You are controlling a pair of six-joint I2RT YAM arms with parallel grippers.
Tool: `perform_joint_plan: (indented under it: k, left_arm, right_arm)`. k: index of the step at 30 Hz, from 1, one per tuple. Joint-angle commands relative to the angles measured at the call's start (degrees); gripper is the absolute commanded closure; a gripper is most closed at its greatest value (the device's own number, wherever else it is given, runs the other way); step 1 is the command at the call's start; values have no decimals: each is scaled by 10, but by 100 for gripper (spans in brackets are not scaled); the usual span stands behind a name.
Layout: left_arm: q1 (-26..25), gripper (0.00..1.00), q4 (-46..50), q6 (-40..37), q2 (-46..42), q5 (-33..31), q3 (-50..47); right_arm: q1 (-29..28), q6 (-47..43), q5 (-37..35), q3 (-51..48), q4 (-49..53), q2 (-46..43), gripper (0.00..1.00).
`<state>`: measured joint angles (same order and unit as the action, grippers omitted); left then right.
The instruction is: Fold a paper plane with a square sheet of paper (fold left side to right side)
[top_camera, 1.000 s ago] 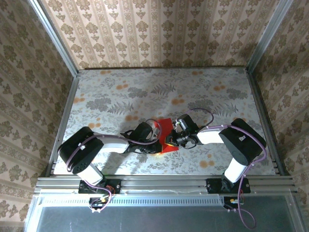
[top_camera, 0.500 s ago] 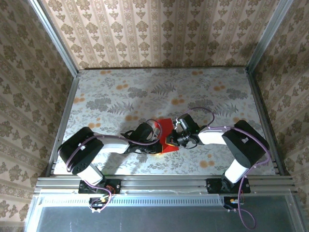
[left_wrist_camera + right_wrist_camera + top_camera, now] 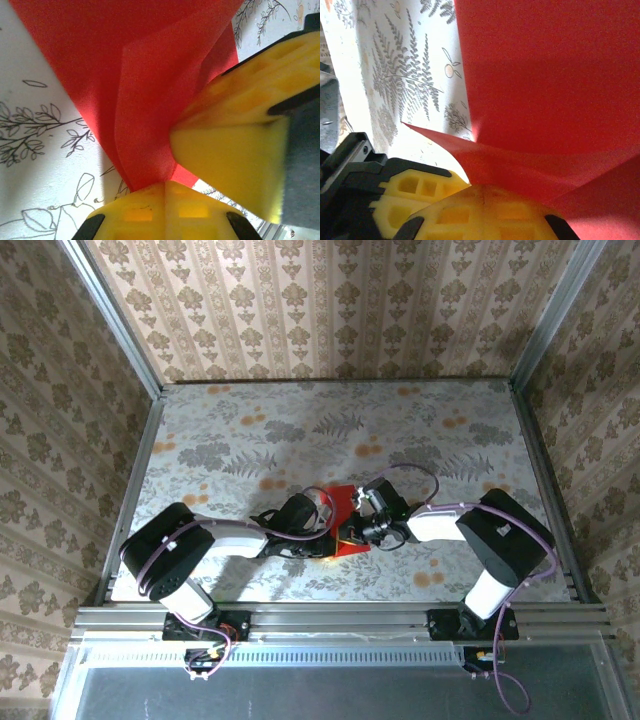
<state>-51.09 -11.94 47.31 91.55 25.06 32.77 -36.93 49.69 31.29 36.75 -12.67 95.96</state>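
On floral table, thin bright red creased paper sheet, left fingers clamped on its tip, right fingers clamped on it alongside.

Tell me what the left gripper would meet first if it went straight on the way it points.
The red paper that the left gripper is shut on; just beyond, probably the right gripper's yellow finger, though depth is unclear.

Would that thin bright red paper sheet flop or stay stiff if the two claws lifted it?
Probably floppy: the thin bright red paper sheet bows and creases where the left gripper and right gripper pinch it. Likely very light, being so thin. It might tear if they pull apart.
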Motion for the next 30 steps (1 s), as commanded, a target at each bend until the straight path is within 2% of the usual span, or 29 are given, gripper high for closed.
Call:
perform_joint_plan:
  k: [1, 13, 30]
  left_arm:
    - [-7, 100, 56, -12, 17, -27, -5]
    - [-6, 100, 98, -17, 19, -38, -5]
    - [-6, 100, 83, -13, 26, -34, -23]
  right_arm:
    - [-3, 0, 4, 6, -3, 18, 100]
    - [13, -39, -24, 9, 30, 34, 100]
    - [85, -92, -27, 38, 76, 38, 100]
